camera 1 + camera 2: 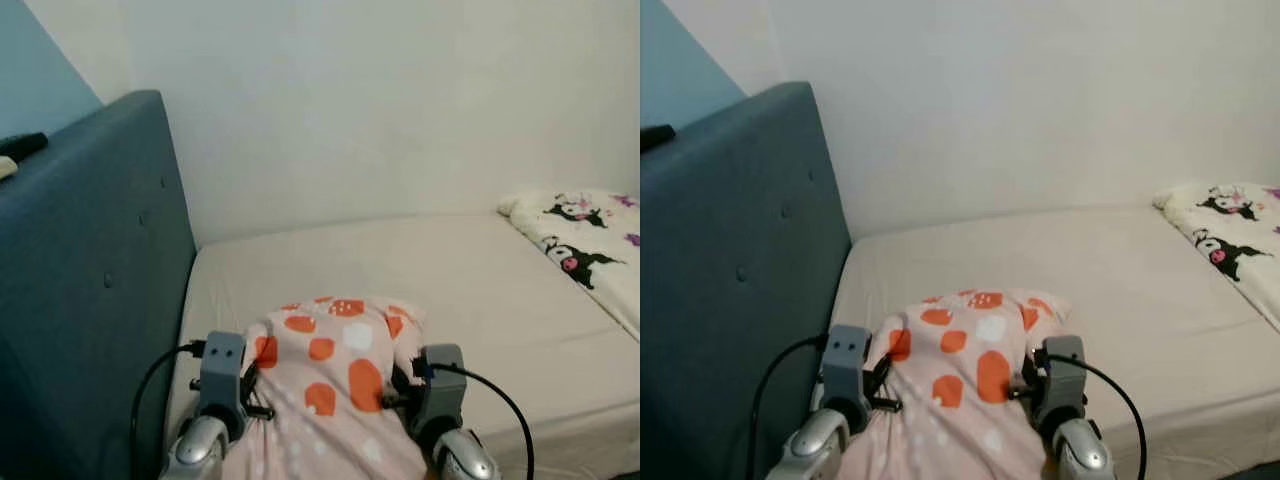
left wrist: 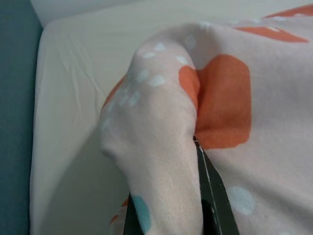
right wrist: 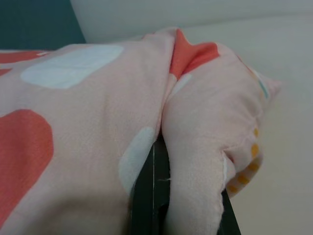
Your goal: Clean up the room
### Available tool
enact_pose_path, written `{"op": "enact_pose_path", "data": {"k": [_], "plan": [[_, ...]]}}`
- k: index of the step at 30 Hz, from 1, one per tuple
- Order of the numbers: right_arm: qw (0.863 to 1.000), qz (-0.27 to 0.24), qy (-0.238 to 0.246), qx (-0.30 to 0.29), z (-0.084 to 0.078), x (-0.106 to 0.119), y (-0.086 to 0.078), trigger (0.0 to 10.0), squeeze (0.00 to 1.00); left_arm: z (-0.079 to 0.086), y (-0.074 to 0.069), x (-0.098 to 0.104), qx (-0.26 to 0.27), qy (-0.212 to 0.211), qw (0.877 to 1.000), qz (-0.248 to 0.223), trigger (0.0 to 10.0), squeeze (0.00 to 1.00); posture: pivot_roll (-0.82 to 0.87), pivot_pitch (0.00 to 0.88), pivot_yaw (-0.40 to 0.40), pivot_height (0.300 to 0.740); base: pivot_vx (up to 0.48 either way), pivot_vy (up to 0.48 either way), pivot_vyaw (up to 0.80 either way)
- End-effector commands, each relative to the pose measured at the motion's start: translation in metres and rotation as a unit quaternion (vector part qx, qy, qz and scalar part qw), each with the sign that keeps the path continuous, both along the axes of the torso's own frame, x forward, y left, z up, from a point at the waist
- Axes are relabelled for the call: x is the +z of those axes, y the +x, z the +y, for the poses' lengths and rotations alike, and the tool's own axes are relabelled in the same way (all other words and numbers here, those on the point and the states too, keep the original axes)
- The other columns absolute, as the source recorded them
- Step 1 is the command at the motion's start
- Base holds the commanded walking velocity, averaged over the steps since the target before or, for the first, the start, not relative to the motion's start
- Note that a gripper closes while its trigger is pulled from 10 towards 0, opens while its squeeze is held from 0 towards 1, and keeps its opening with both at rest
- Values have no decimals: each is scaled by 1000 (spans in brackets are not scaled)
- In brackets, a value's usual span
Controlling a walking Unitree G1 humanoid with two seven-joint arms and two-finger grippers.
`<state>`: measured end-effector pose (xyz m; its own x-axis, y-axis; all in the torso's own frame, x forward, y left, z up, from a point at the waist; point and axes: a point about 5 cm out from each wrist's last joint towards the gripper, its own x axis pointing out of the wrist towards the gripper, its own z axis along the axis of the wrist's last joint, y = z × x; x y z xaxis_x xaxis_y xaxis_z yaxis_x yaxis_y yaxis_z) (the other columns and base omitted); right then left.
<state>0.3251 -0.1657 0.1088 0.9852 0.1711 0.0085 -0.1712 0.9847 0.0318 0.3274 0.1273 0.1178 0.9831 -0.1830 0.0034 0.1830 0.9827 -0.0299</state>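
A pink pillow [image 1: 335, 385] with orange and white spots hangs between my two arms, just above the near edge of the cream mattress [image 1: 470, 280]. My left gripper [image 1: 248, 385] is shut on the pillow's left edge, and its black fingers [image 2: 215, 200] pinch a fold of the fabric. My right gripper [image 1: 400, 385] is shut on the pillow's right edge; a corner of the cloth bulges over its fingers [image 3: 146, 196].
A tall dark blue headboard [image 1: 90, 290] stands close on the left, with a dark object [image 1: 22, 146] on its top. A white blanket with black cartoon figures [image 1: 585, 245] lies at the bed's right end. A plain white wall runs behind the bed.
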Motion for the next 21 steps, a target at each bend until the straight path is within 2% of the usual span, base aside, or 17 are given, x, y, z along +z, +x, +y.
{"op": "enact_pose_path", "data": {"k": [1,13,14,17,19,21], "plan": [[1000,-11,3,-5,-1,1,-1,10000,0,1,1,6,1,0,1000,-12,10000,0,7,119,-1,619,0,0,0],[1000,-17,3,-6,-1,4,0,10000,0,3,2,6,10,4,1000,-16,10000,0,6,126,1,619,0,0,0],[1000,-30,2,-4,0,12,6,10000,0,7,6,11,21,1,1000,-24,10000,0,5,127,2,619,0,0,0],[999,-36,3,-1,0,17,9,10000,0,9,8,14,26,2,999,-28,10000,0,5,127,1,619,0,0,0],[999,-45,5,5,0,29,20,10000,0,11,14,22,39,-4,998,-39,10000,0,6,131,1,619,0,0,0],[998,-56,-1,13,1,42,33,10000,0,14,23,29,64,8,997,-42,10000,0,7,135,-1,619,0,0,0]]}}
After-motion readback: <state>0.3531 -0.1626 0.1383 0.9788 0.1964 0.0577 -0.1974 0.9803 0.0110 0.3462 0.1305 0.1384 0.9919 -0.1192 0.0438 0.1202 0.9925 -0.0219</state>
